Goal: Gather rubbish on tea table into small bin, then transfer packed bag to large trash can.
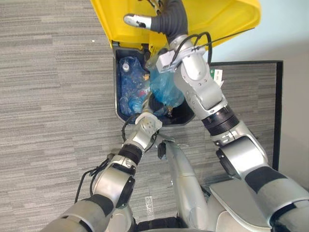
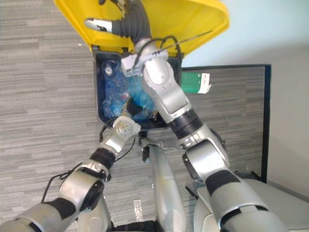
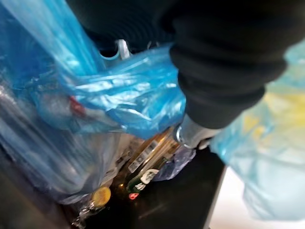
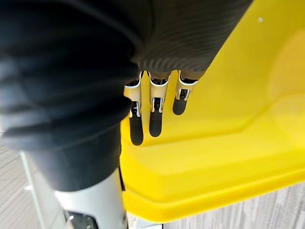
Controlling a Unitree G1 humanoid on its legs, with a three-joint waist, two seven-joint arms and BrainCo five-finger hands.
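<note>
**u1:** left eye view had the blue bag sitting in the mouth of the large trash can, toward its right side and partly below the rim. the yellow lid was tipped up. the right hand lay flat against its underside, fingers straight, gripping nothing.

**u2:** and the left hand?

**u1:** it reached in over the near edge of the can, right up against the bag. the left wrist view had blue film draped around it, but i couldn't tell if the fingers were closed on the film or just beside it.

**u2:** how'd you expect that bag to handle?

**u1:** thin, soft, slippery film with a lumpy load, probably on the light side. my guess was to take it by the bunched neck and not the sides, since the film could tear or slip.

**u2:** what else was in the can?

**u1:** the left side held a clear sack of bottles, crumpled plastic ones by the look of it. close up, a yellow cap showed through the plastic. the can looked fairly full, so the bag might end up sitting high.
</note>
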